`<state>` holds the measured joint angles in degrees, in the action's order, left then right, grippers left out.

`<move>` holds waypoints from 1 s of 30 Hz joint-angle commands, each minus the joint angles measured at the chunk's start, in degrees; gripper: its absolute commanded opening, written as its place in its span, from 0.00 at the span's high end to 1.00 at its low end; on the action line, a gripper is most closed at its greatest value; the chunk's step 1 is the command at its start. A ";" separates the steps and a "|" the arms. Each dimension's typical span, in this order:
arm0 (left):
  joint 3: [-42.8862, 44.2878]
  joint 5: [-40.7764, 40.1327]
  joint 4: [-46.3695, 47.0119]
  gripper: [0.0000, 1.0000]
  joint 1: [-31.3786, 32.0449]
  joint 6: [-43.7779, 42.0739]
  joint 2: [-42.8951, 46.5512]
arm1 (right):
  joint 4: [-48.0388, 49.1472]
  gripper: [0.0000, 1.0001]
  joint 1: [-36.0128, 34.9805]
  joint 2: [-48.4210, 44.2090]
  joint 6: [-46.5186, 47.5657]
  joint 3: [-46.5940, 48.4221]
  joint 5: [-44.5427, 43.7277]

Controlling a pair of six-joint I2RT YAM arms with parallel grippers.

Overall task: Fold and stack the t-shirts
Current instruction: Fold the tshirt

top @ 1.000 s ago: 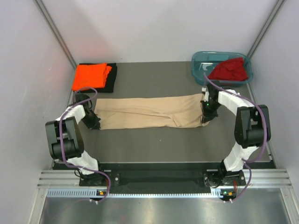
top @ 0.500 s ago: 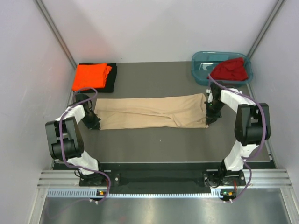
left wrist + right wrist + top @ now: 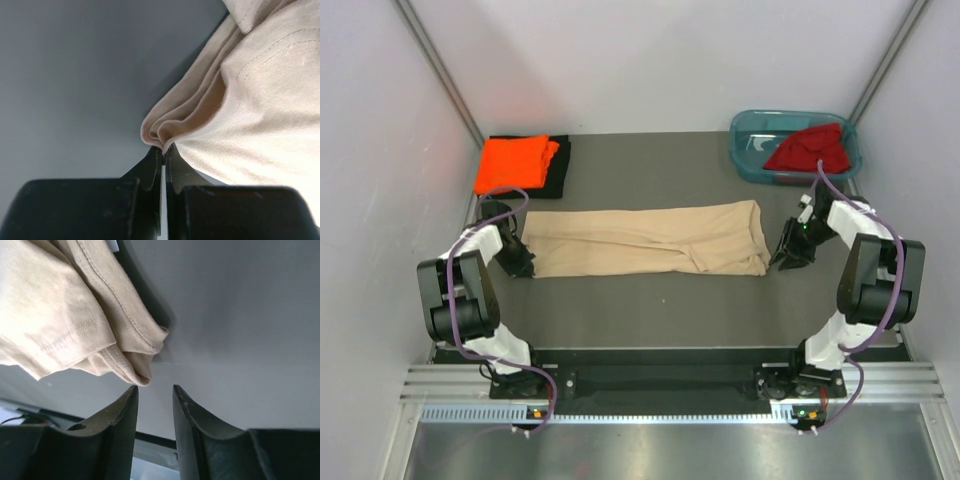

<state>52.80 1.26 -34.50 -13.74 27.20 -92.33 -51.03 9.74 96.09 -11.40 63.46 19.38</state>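
Note:
The beige-tan t-shirt [image 3: 640,240] lies folded into a long strip across the middle of the table. My left gripper [image 3: 523,265] is shut on its left end; the left wrist view shows the pinched cloth [image 3: 240,110] at my jaws [image 3: 163,149]. My right gripper [image 3: 788,258] is open and empty, just right of the strip's right end [image 3: 75,325]. The bright orange t-shirt [image 3: 515,162] lies folded on the black one [image 3: 558,180] at the back left. The dark red t-shirt [image 3: 808,150] is bunched in the tub.
The teal plastic tub [image 3: 750,135] stands at the back right corner. White walls close in the table on the left, back and right. A black rail [image 3: 640,355] runs along the near edge between the arm bases.
My right gripper has let go of the beige-tan shirt's right end and drawn back to the right, off the cloth. The left gripper has held still.

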 commanded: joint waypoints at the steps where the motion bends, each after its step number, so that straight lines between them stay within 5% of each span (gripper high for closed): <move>1: -1.82 -3.72 -2.24 1.00 -1.12 -1.71 1.37 | 4.26 0.66 0.81 -0.30 -2.75 -2.19 7.25; 9: -2.70 -2.75 -1.97 1.00 -1.12 -1.36 1.89 | 12.52 0.70 2.30 2.16 -8.64 -5.36 9.19; 30: -1.82 -2.40 -2.15 1.00 -1.12 -0.57 1.19 | 14.72 0.67 4.41 6.91 -7.59 -5.45 10.41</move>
<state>51.62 1.30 -34.09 -14.13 27.09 -91.24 -38.30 13.67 101.45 -19.68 57.87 28.38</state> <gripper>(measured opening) 0.024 0.325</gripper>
